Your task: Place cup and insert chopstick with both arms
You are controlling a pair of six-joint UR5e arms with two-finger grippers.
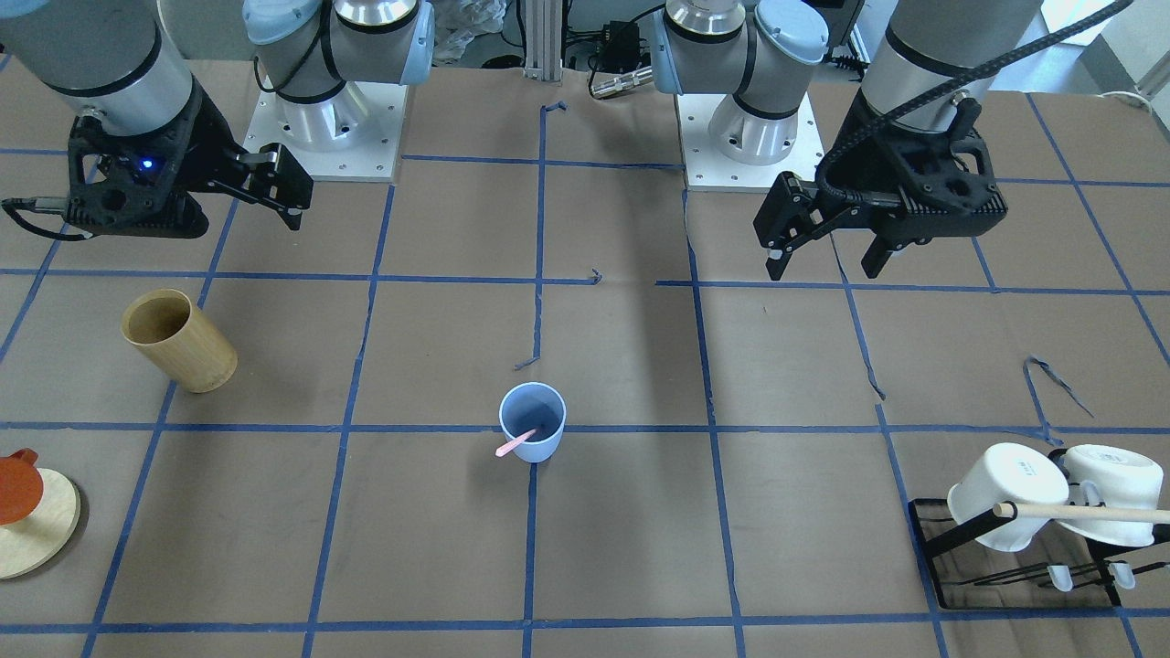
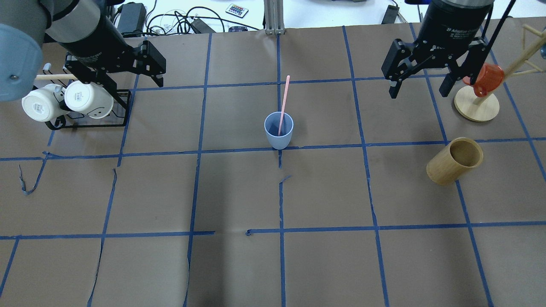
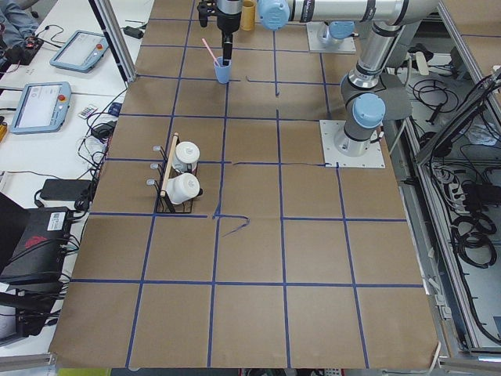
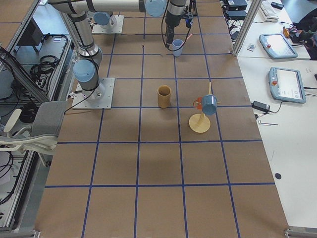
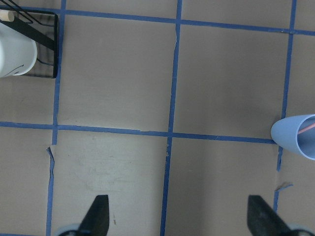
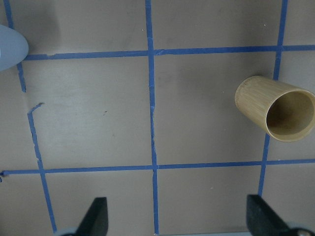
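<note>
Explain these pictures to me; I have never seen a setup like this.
These are two robot arms bolted to a paper-covered table marked with blue tape lines. Each arm ends in a two-finger pincer. Four pictures come from fixed cameras: one facing the robot, one behind it, and one at each table end. The last two look down from the wrists. The left pincer and right pincer are both open, holding nothing, raised above the table. In the middle stands a blue cup with a pink chopstick leaning in it. Also there: a bamboo cup, two white mugs on a black rack, and an orange mug on a wooden stand.
</note>
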